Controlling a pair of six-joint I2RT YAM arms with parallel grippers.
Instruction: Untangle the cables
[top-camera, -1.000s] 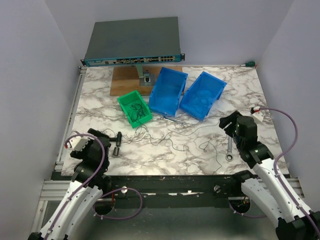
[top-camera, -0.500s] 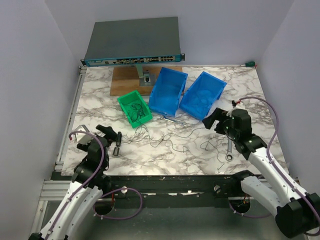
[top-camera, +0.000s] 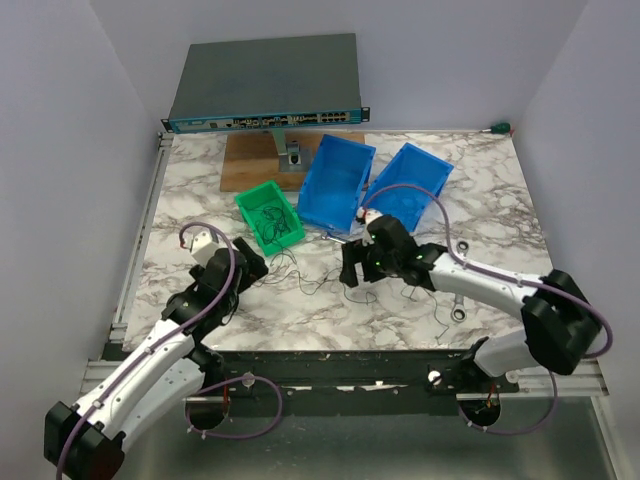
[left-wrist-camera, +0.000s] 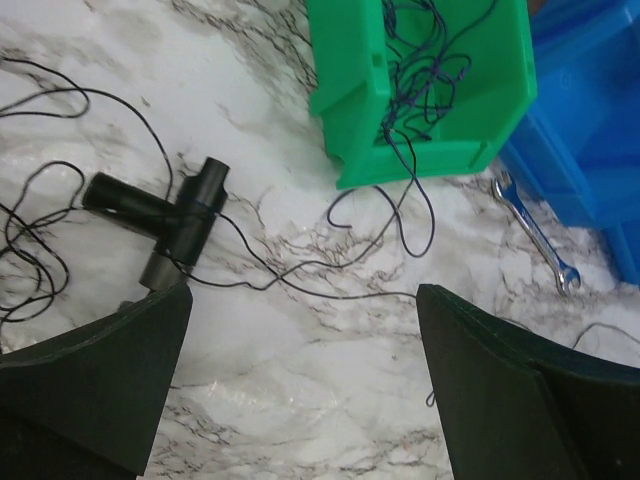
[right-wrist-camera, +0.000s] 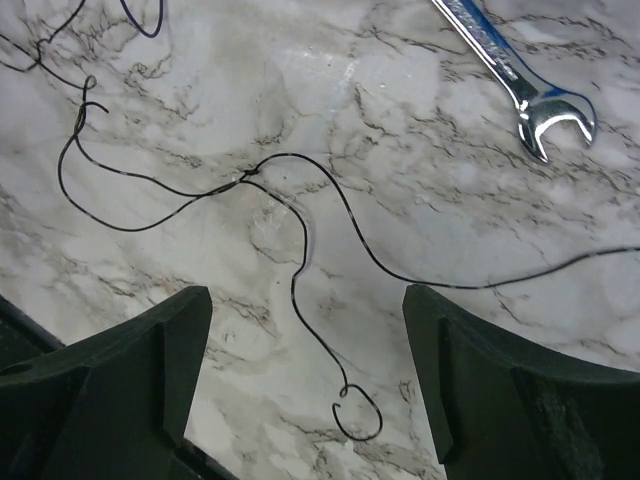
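The cables are hair-thin dark wires. One tangle lies in the green bin (top-camera: 245, 205), and loose strands (top-camera: 320, 282) trail across the marble in front of it. My left gripper (top-camera: 250, 266) is open and empty, low over the marble just near of the green bin (left-wrist-camera: 410, 165); a strand (left-wrist-camera: 300, 285) lies ahead of its fingertips. My right gripper (top-camera: 352, 270) is open and empty over the middle strands. In the right wrist view a wire (right-wrist-camera: 300, 260) ending in a small loop lies between the fingers (right-wrist-camera: 110, 380).
A black T-shaped tool (left-wrist-camera: 170, 215) lies beneath the left gripper. A small silver wrench (left-wrist-camera: 535, 235) lies by two blue bins (top-camera: 335, 190) (top-camera: 425, 158). Another wrench (top-camera: 458, 300) lies at right. A network switch (top-camera: 265, 85) and wooden board (top-camera: 250, 165) stand at the back.
Both arms have swung in from the table's sides. The right gripper reached left over the middle strands. The left gripper moved right and forward toward the green bin.
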